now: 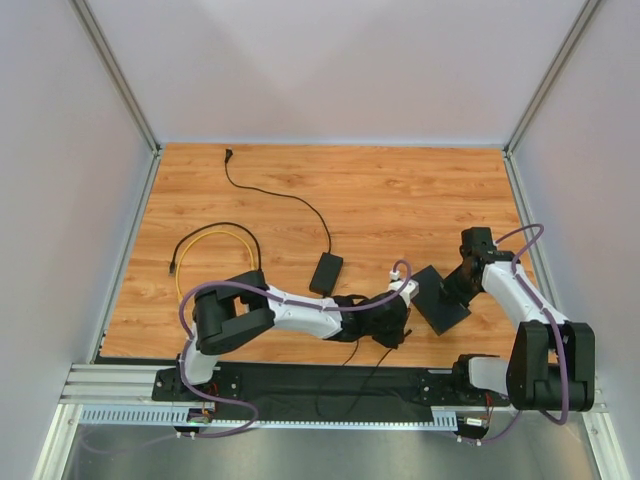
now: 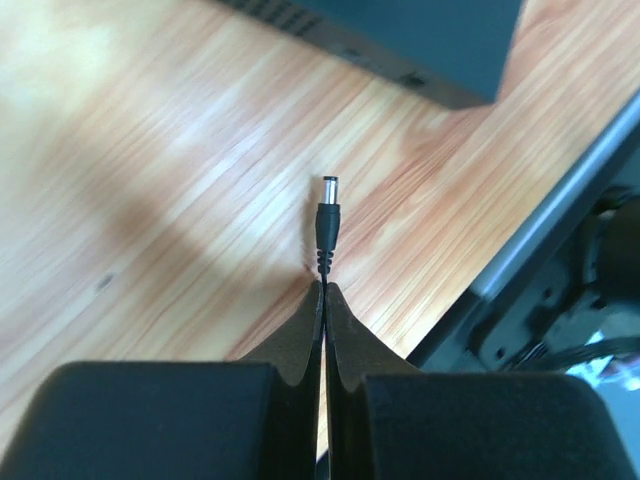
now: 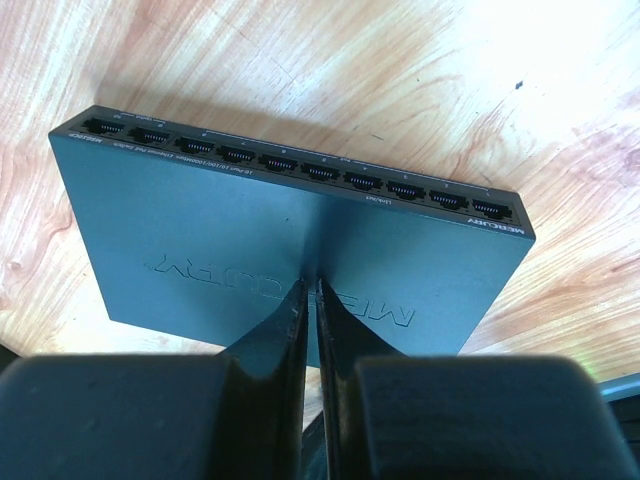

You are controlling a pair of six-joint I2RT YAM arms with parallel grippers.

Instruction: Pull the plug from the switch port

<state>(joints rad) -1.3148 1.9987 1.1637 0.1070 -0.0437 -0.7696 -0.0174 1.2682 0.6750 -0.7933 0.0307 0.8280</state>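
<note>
Unplugging looks done: my left gripper (image 2: 322, 288) pinches the black barrel plug (image 2: 327, 215) clear of the flat matte-black switch (image 3: 200, 235), right gripper (image 3: 308, 284) closed. Release next.

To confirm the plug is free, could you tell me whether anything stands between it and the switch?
Nothing visible: the plug, pinched in the left gripper, points toward the switch with only wooden tabletop between them.
</note>
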